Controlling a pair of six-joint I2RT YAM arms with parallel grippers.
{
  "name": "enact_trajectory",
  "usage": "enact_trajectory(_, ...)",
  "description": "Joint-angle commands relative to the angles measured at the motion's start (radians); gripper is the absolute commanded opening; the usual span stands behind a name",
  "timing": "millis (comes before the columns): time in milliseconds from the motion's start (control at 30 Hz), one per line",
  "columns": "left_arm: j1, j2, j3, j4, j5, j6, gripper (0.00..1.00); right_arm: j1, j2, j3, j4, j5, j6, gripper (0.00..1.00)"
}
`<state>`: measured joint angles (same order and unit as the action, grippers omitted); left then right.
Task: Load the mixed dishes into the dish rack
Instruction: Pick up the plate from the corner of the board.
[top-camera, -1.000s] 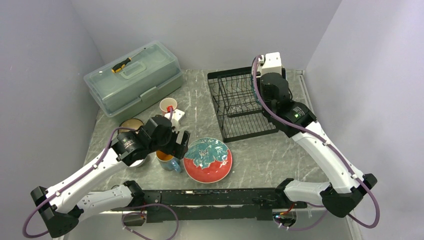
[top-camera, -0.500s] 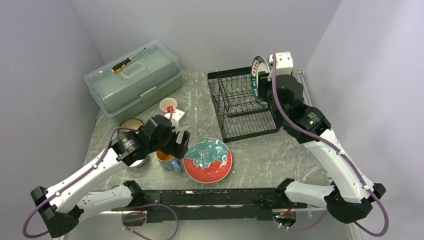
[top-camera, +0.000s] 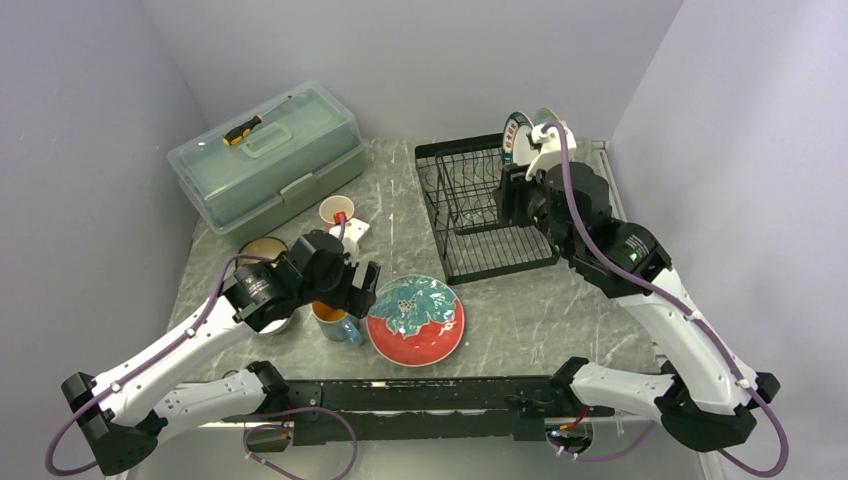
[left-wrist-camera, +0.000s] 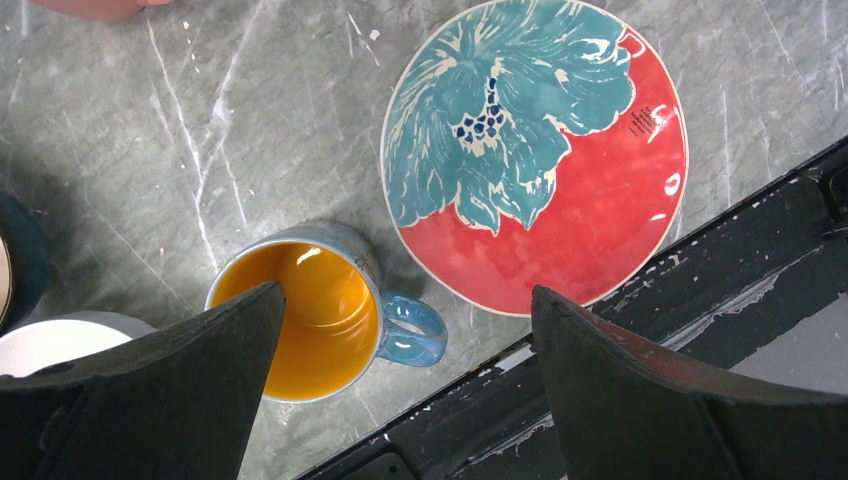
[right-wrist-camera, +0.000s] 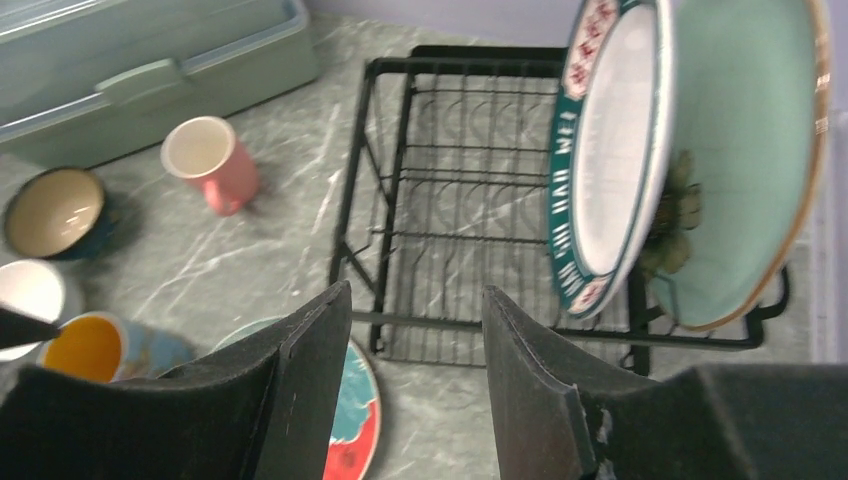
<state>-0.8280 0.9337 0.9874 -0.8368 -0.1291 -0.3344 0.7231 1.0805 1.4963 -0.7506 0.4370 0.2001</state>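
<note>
Mostly hidden behind its own wrist in the overhead view, the right gripper (right-wrist-camera: 415, 300) is showing clearly only in its wrist camera: jaws hanging apart, nothing between them, in front of the dish rack (right-wrist-camera: 440, 180). Two plates are standing upright at the rack's right end, a white dark-rimmed plate (right-wrist-camera: 610, 150) and just beside it a pale green plate (right-wrist-camera: 745, 150). Their lower edges are disappearing behind wire, so seating in the slots is hard to judge. The left gripper (left-wrist-camera: 408, 295) is hanging spread wide and empty over the blue mug (left-wrist-camera: 300, 320) and the patterned plate (left-wrist-camera: 540, 150), both sitting on the table (top-camera: 540, 310) near the black front rail (top-camera: 420, 395). A white bowl (left-wrist-camera: 65, 332) is getting cut off by the frame edge and is mostly covered by the left arm from above. A pink mug (right-wrist-camera: 215, 160) and a tan bowl (right-wrist-camera: 55, 208) are sitting apart on the grey, white-veined surface. A green lidded box (top-camera: 265, 155) is carrying a screwdriver (top-camera: 245, 128) at the back left. Pale lilac walls are closing in three sides.
</note>
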Motion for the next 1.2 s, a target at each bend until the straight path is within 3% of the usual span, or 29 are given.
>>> enact_trajectory(0, -0.001, 0.001, 0.005, 0.005, -0.009, -0.003, 0.99, 0.022, -0.071, -0.034, 0.008, -0.156, 0.096, 0.53)
enact_trajectory(167, -0.002, -0.001, 0.002, 0.007, -0.008, -0.005, 0.99, 0.050, -0.091, -0.093, -0.021, -0.246, 0.160, 0.52)
enact_trajectory(767, -0.001, 0.111, 0.030, -0.002, -0.044, -0.129, 0.99, 0.169, -0.204, -0.443, 0.003, -0.258, 0.331, 0.51)
enact_trajectory(1167, 0.009, 0.251, 0.026, 0.071, 0.000, -0.156, 0.85, 0.180, -0.267, -0.696, 0.131, -0.326, 0.444, 0.48)
